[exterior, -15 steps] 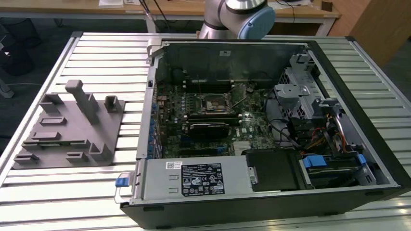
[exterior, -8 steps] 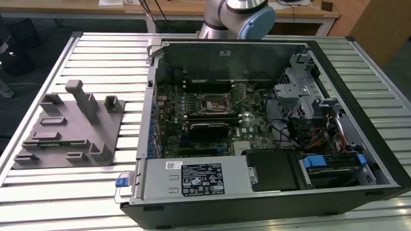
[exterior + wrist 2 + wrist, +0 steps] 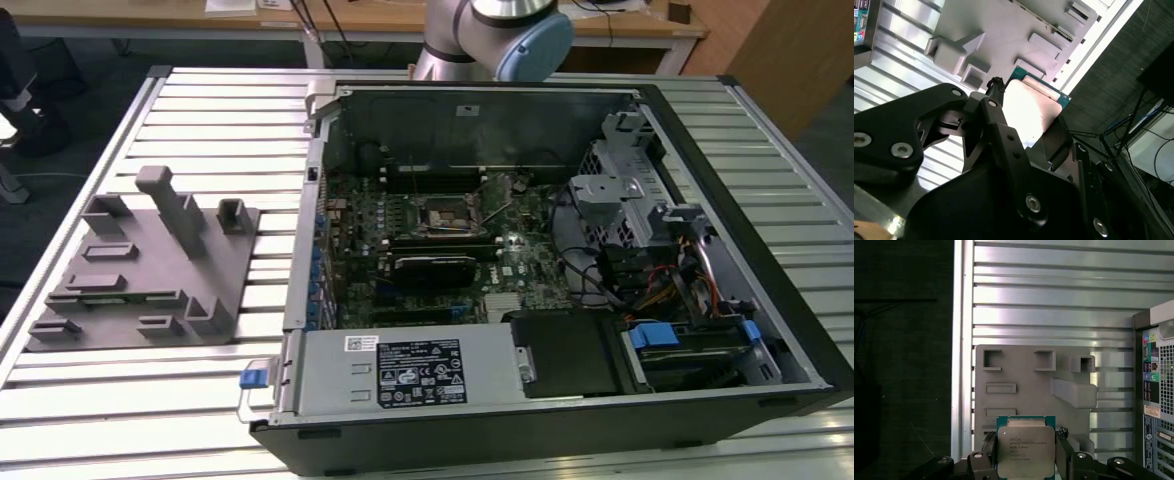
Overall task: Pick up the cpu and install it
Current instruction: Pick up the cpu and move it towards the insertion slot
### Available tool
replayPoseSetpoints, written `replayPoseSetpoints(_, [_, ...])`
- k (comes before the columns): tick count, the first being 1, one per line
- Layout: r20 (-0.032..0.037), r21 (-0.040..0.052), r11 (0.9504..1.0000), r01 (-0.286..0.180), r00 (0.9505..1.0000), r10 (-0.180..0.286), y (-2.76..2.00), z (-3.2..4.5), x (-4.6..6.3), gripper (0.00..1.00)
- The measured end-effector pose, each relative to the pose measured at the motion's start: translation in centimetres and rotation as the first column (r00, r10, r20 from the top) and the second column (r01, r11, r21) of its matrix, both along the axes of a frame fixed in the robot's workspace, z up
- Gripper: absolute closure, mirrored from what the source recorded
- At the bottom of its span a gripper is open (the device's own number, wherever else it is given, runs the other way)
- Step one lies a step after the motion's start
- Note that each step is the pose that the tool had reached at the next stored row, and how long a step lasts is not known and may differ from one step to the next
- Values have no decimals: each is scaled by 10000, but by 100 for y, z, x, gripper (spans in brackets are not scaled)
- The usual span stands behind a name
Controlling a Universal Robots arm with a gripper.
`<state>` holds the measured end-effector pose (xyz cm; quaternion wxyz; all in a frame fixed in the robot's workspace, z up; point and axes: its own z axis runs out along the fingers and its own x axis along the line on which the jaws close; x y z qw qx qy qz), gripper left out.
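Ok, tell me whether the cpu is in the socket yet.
No, in the first wrist view the gripper clamps the cpu, with the fixture behind it.

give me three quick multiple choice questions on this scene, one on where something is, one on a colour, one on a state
1. Where is the cpu? A in the motherboard socket; B between the fingers of the gripper; C flat on the table.
2. The board edge around the cpu's metal lid is: A green; B red; C white.
3. The computer case is: A shut by a side panel; B stripped empty; C open, its motherboard exposed.
Answers: 1 B, both wrist views show a finger pressed on each side of it. 2 A, a green rim frames the lid in the first wrist view. 3 C, the exterior view looks straight onto the board.
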<state>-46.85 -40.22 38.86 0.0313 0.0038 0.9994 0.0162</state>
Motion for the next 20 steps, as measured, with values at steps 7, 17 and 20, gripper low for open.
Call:
replayPoseSetpoints(7, [0, 0, 10000, 1, 10000, -1, 0, 0, 76, 45])
replayPoseSetpoints(17, [0, 0, 10000, 1, 10000, -1, 0, 0, 220, 45])
replayPoseSetpoints(20, [-1, -1, 10000, 0, 10000, 0, 0, 0, 266, 45])
